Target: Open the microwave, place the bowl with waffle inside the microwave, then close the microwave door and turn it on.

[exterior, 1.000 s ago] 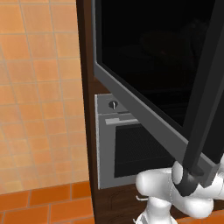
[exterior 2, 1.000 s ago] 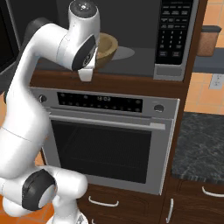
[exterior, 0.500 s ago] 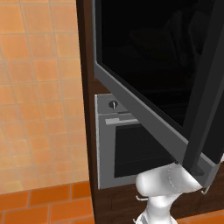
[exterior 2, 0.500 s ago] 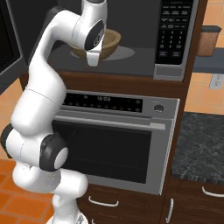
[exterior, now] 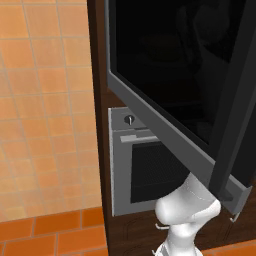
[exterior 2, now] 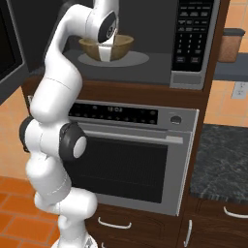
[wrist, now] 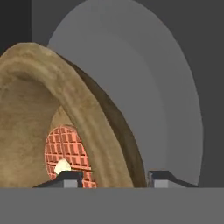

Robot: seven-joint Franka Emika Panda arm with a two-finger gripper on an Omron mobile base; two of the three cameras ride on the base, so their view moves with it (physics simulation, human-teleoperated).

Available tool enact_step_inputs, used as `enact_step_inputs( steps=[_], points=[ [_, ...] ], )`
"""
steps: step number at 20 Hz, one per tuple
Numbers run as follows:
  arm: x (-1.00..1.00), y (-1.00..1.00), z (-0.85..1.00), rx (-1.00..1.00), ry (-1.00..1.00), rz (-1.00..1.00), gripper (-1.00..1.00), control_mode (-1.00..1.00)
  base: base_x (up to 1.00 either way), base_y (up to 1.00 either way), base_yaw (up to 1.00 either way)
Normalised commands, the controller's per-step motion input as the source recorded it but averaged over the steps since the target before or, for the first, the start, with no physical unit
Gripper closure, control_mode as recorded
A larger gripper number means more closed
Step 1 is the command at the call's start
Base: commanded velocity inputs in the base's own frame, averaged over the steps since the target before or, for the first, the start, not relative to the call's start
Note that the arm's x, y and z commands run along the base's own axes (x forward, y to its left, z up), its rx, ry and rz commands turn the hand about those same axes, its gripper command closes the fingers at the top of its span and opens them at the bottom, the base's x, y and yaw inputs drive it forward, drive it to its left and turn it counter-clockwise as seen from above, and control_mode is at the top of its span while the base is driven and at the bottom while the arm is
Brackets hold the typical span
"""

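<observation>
Microwave standing open, its cavity all around the gripper. Microwave door swung far out to the left, well apart from the hand. Below the gripper, oven untouched. Round grey turntable lying under and beyond the fingers. Bowl sitting right at the gripper, over the turntable, with its rim wall between the 2 fingers: 1 inside, 1 outside. Waffle lying in the bowl's bottom, just past the inner finger. Holding the rim, by the look of it; contact itself hidden at the picture's edge.

Probably the grasping step, to take the bowl out. Best done by closing the fingers firmly on the rim, then lifting the bowl clear of the turntable before drawing back, so as not to drag or tip it.
</observation>
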Motion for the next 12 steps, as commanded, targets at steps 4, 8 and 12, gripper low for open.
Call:
enact_step_inputs(
  steps=[4, 8, 12],
  points=[
    [-0.83, -0.15, -0.19, 0.00, -0.20, 0.00, -1.00, -1.00, 0.00, 0.00, 0.00],
    [-1.00, -0.49, -0.58, 0.00, -0.40, 0.00, -1.00, -1.00, 0.00, 0.00, 0.00],
    [-1.00, -0.50, -0.87, 0.00, -0.32, 0.00, -1.00, -1.00, 0.00, 0.00, 0.00]
  ],
)
